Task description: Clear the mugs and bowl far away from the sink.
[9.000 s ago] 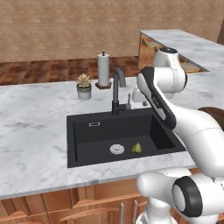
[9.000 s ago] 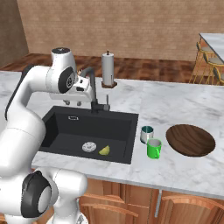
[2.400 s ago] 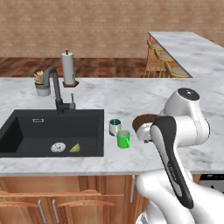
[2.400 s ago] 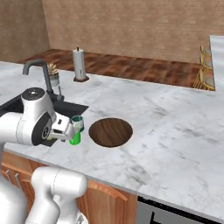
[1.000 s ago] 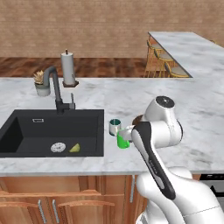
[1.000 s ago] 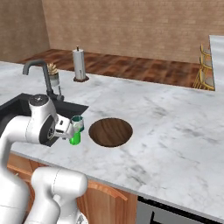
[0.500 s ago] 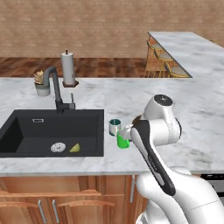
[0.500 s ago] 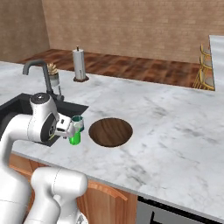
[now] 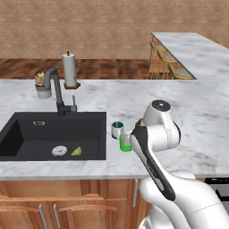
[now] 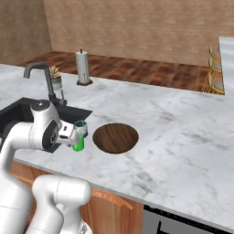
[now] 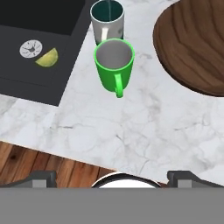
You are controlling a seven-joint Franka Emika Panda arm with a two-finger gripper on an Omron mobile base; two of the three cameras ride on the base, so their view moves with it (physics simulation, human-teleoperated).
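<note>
- Bright green mug upright on marble tabletop, handle toward camera in hand view, just beside sink edge.
- Second mug, grey-white outside with teal inside, right behind green one; touching or just apart, cannot tell.
- Dark wood-grain bowl flat on tabletop, near the mugs on the side away from sink.
- Pincer above and short of green mug, fingertips spread wide at bottom corners of hand view, holding nothing.
- Yellow wedge beside silver drain on sink floor.
- Black faucet, potted plant, paper towel holder behind sink.
</note>
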